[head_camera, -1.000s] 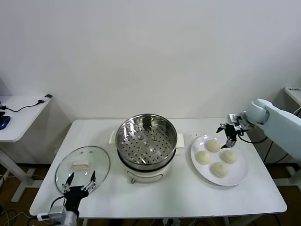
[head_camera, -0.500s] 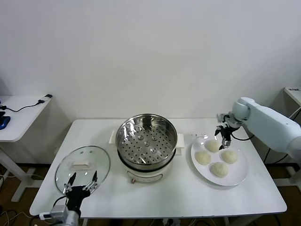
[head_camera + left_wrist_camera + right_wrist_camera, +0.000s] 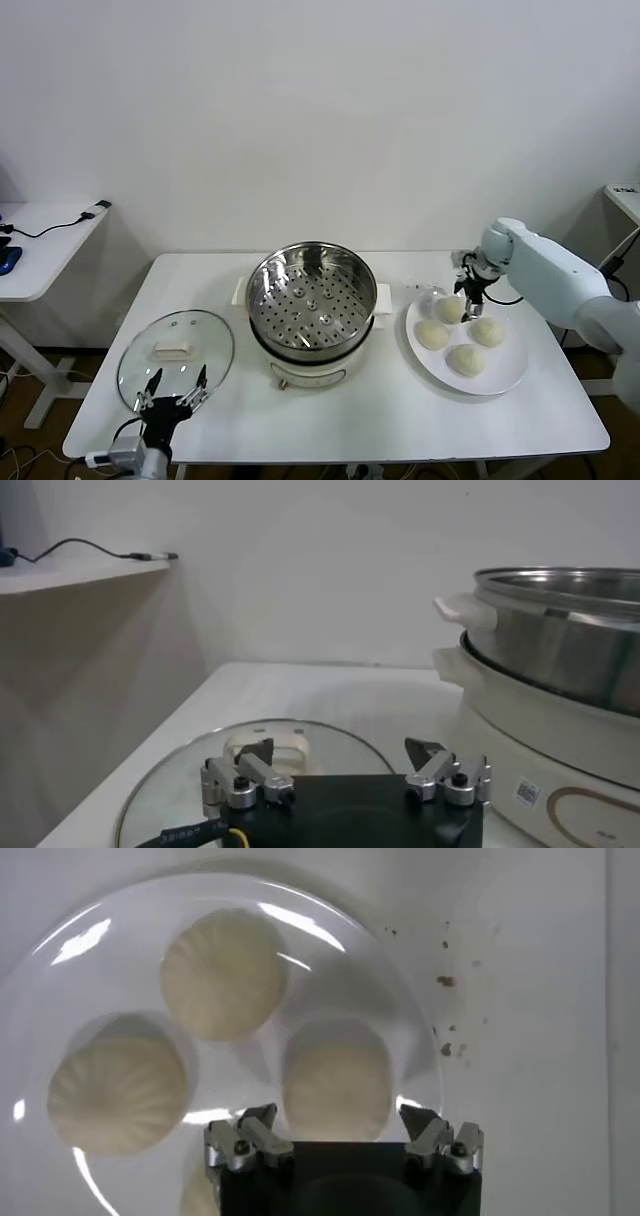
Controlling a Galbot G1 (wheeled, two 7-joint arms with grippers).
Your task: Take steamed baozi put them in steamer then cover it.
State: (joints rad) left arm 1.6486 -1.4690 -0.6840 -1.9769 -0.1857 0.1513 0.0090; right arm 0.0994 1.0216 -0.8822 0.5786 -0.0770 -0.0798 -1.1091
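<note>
White wall backs a white table [image 3: 350, 420] in the head view. At its centre stands the steamer [image 3: 311, 312], its perforated tray bare. The cover [image 3: 176, 357] lies flat on the table to the robot's left of it, and the left gripper [image 3: 172, 385] hovers at the cover's near edge. On the right a white plate [image 3: 510, 375] carries four steamed baozi [image 3: 466, 360]; the right gripper [image 3: 471, 293] hangs over the farthest bun.

From the left wrist, the left gripper [image 3: 345, 760] shows its jaws spread wide and empty above the cover [image 3: 180, 770], the steamer [image 3: 560, 640] beside it.

From the right wrist, the right gripper [image 3: 340, 1130] has its jaws wide on either side of one bun [image 3: 336, 1080], not clamped on it.
</note>
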